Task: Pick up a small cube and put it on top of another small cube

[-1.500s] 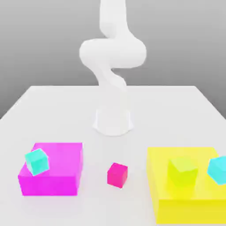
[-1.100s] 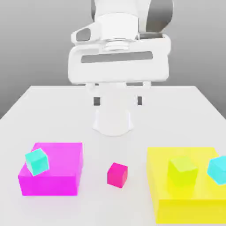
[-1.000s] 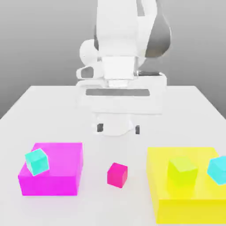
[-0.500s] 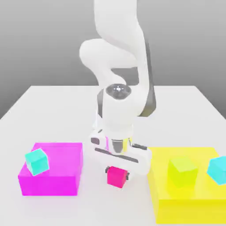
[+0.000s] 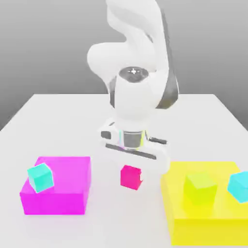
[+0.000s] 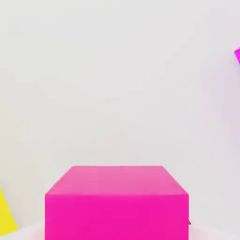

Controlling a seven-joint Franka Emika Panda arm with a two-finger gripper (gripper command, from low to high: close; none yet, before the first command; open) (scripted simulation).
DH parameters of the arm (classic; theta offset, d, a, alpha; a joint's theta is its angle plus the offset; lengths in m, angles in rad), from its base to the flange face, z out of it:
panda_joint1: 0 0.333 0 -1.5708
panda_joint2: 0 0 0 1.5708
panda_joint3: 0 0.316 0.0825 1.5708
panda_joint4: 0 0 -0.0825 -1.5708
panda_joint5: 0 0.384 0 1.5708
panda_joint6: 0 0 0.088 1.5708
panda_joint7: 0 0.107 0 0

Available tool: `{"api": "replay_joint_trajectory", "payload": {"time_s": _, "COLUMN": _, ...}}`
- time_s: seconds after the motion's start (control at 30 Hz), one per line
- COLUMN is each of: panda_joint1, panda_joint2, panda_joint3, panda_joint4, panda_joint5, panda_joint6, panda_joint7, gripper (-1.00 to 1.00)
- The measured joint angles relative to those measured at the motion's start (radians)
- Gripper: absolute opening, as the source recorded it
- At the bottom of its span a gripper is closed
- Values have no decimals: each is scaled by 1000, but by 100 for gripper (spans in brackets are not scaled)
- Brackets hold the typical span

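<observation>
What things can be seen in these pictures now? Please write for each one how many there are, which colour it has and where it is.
Table: one, whitish, under the blocks.
Magenta block: one, magenta, at the exterior view's left.
Turquoise cube: one, turquoise, on the magenta block.
Red-pink cube: one, red-pink, held in the gripper, between the two big blocks in the exterior view.
Yellow block: one, yellow, at the exterior view's right.
Yellow-green cube: one, yellow-green, on the yellow block.
Light blue cube: one, light blue, at the exterior view's right edge.
Robot arm: one, white with dark grey parts, in the middle.
Gripper: one, white and dark, closed on the red-pink cube.
</observation>
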Motion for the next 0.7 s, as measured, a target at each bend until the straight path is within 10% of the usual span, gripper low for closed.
{"api": "replay_joint_trajectory", "payload": {"time_s": 0.37, "panda_joint1": 127, "panda_joint2": -67, "panda_joint3": 126, "panda_joint4": 329, "panda_joint5": 32, "panda_joint6": -395, "panda_joint7": 63, "gripper": -100}}
{"api": "replay_joint_trajectory", "payload": {"time_s": 0.5, "panda_joint1": 139, "panda_joint2": 18, "panda_joint3": 143, "panda_joint4": 333, "panda_joint5": 5, "panda_joint6": -316, "panda_joint7": 92, "gripper": -100}}
{"api": "replay_joint_trajectory", "payload": {"time_s": 0.53, "panda_joint1": 141, "panda_joint2": 47, "panda_joint3": 143, "panda_joint4": 324, "panda_joint5": -3, "panda_joint6": -280, "panda_joint7": 99, "gripper": 100}}
{"api": "replay_joint_trajectory", "payload": {"time_s": 0.7, "panda_joint1": 141, "panda_joint2": 47, "panda_joint3": 143, "panda_joint4": 324, "panda_joint5": -3, "panda_joint6": -280, "panda_joint7": 99, "gripper": 100}}
